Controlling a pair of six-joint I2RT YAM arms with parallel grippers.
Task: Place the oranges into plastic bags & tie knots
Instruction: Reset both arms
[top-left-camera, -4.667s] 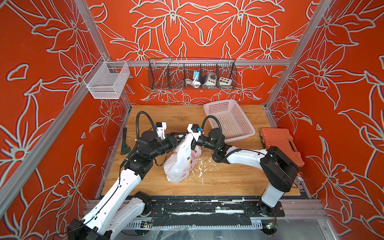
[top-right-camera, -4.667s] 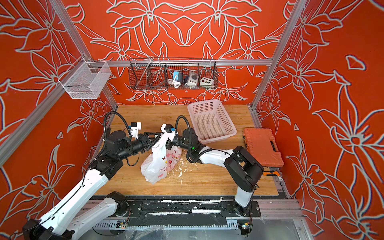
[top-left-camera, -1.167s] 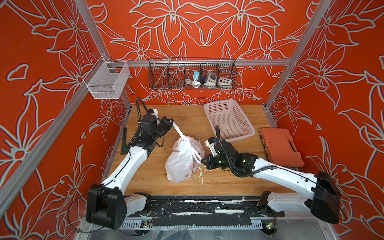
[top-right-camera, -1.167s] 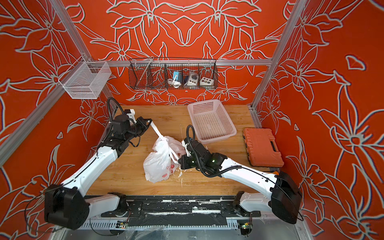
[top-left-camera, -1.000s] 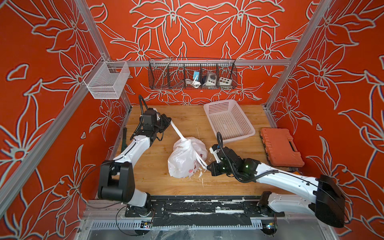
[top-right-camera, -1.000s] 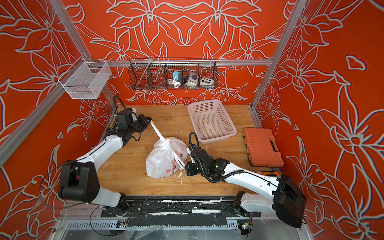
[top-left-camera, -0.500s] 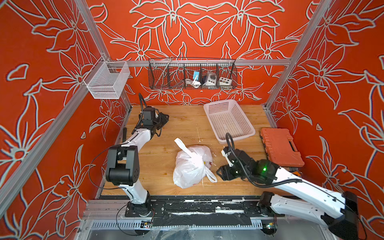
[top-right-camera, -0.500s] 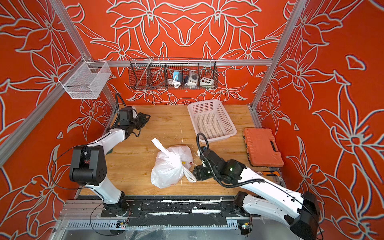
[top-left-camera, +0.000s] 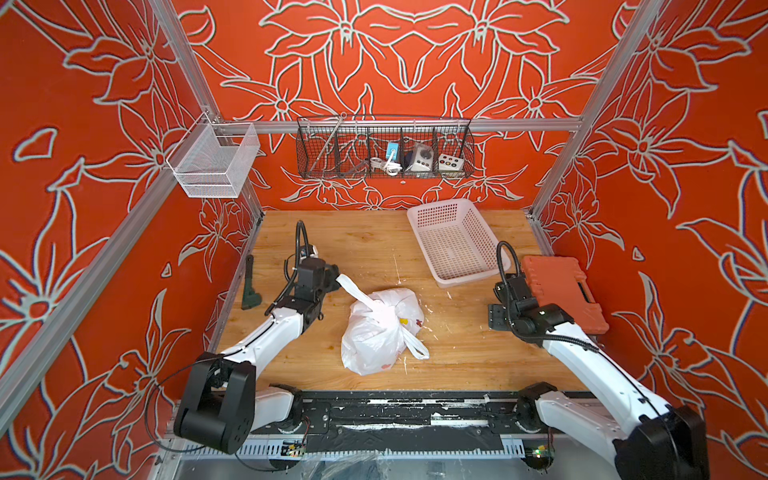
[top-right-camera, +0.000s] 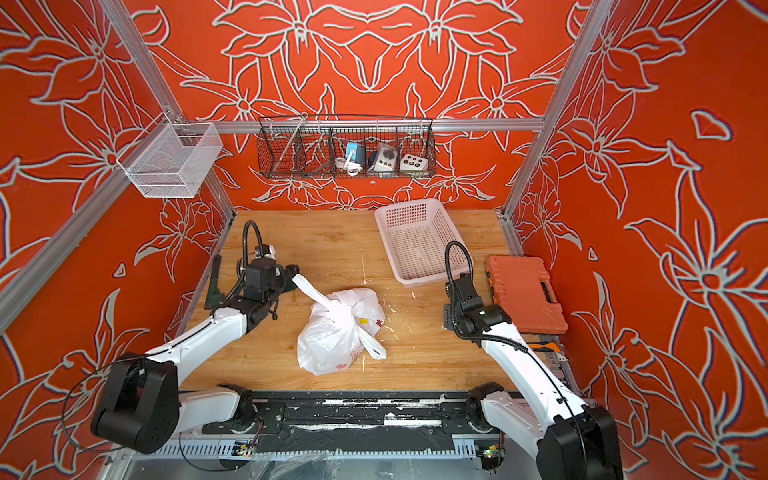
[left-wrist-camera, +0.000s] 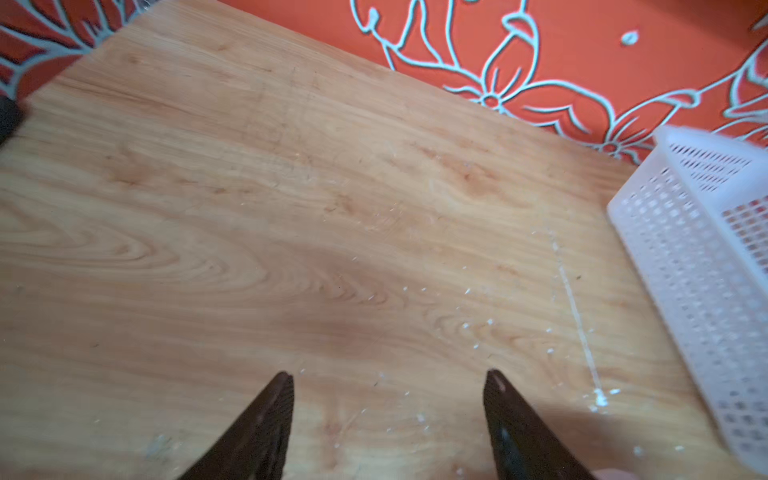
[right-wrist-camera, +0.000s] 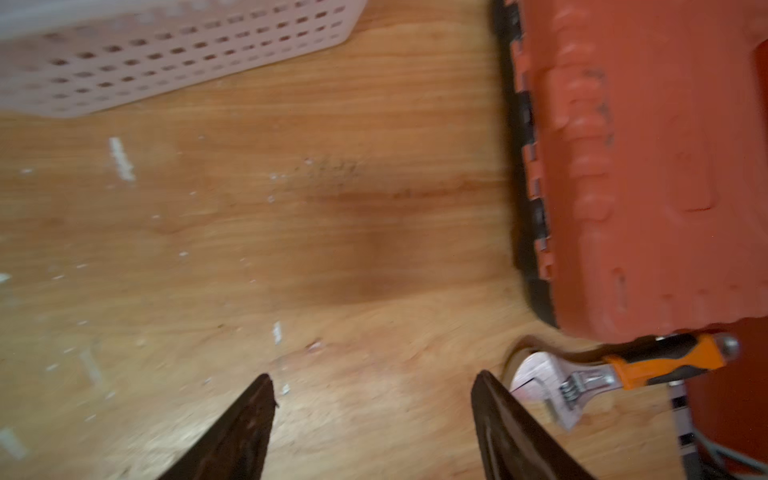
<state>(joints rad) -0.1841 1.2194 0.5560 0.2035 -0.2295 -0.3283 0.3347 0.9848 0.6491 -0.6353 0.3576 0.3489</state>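
White bag (top-left-camera: 380, 332): one, one knot (top-left-camera: 375, 306) | left fingers (left-wrist-camera: 257, 432): apart, empty | right fingers (right-wrist-camera: 237, 432): apart, empty | basket (top-left-camera: 453, 249): one

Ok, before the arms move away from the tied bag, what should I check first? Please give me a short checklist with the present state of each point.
1. Handles tied: ok. A knot sits on top of the bag.
2. Left hand open and empty: ok. Only bare table shows between its jaws.
3. Loop end free of the left hand: cannot tell. In both top views it reaches right up to that hand.
4. Right hand open and apart from the bag: ok.
5. Oranges inside: cannot tell. The bag hides its contents.
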